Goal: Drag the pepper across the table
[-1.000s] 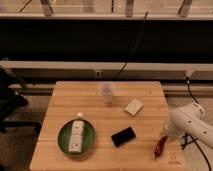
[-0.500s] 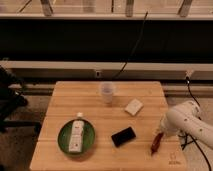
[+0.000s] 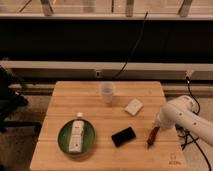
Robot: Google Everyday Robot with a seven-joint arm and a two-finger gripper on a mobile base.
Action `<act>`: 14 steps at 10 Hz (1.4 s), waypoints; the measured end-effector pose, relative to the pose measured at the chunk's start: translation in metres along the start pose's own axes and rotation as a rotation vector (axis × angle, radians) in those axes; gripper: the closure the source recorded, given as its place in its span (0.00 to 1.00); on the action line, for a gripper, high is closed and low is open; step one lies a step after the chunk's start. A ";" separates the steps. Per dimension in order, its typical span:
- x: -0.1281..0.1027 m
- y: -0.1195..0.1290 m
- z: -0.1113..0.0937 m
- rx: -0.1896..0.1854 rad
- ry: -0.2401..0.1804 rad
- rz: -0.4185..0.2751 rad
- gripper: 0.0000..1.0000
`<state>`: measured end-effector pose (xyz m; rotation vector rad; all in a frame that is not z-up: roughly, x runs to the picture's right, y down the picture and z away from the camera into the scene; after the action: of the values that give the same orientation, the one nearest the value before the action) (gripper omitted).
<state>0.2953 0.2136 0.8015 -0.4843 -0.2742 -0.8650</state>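
Observation:
The pepper, a small slender red-orange chili, lies on the light wooden table near its right front, just right of the black phone. My gripper, at the end of the white arm coming in from the right, is down at the upper end of the pepper. The gripper holds the pepper.
A green plate with a white bottle lying on it sits front left. A clear cup stands mid-back and a white packet lies right of it. A dark logo mark is at the front right corner. A black chair stands left of the table.
The arm and gripper have moved a little to the left and away from the front edge. The pepper has shifted the same way, closer to the phone.

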 end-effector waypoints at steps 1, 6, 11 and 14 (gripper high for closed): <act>0.006 -0.006 0.000 0.006 0.004 0.001 1.00; 0.027 -0.021 0.003 0.022 0.018 0.012 1.00; 0.045 -0.038 0.014 0.014 0.030 0.015 1.00; 0.057 -0.051 0.019 0.003 0.043 0.007 1.00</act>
<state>0.2898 0.1577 0.8571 -0.4635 -0.2341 -0.8672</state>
